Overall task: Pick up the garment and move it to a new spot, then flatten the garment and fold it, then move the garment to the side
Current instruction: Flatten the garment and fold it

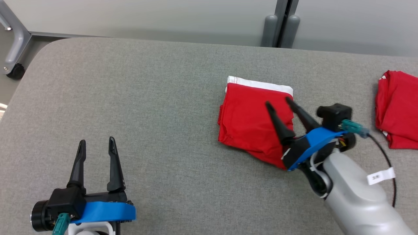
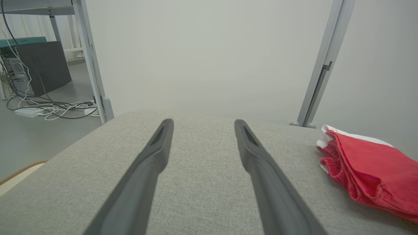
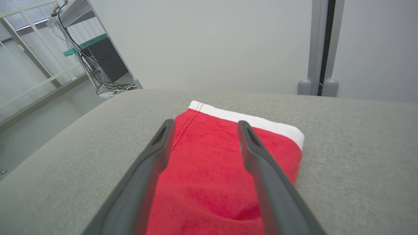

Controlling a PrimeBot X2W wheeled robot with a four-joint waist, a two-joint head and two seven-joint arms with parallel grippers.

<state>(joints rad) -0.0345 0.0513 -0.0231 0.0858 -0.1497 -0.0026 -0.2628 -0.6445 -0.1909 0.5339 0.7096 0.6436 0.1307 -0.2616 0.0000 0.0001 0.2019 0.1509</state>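
Observation:
The garment (image 1: 248, 120) is a folded red piece with a white band along its far edge, lying on the grey padded table (image 1: 147, 98). It also shows in the right wrist view as the garment (image 3: 212, 169) and at the right of the left wrist view as the garment (image 2: 369, 169). My right gripper (image 1: 279, 102) hovers over the garment's right half, open, fingers spread with nothing between them; the right gripper (image 3: 202, 125) points toward the white band. My left gripper (image 1: 97, 142) is open at the lower left, over bare table, far from the garment; the left gripper (image 2: 202, 122) holds nothing.
A second folded red garment (image 1: 396, 107) lies at the table's right edge. A grey wall and a post (image 1: 281, 26) stand behind the table. A wheeled frame leg (image 1: 13, 39) is at the far left, and cables and equipment (image 2: 36, 81) sit on the floor beyond.

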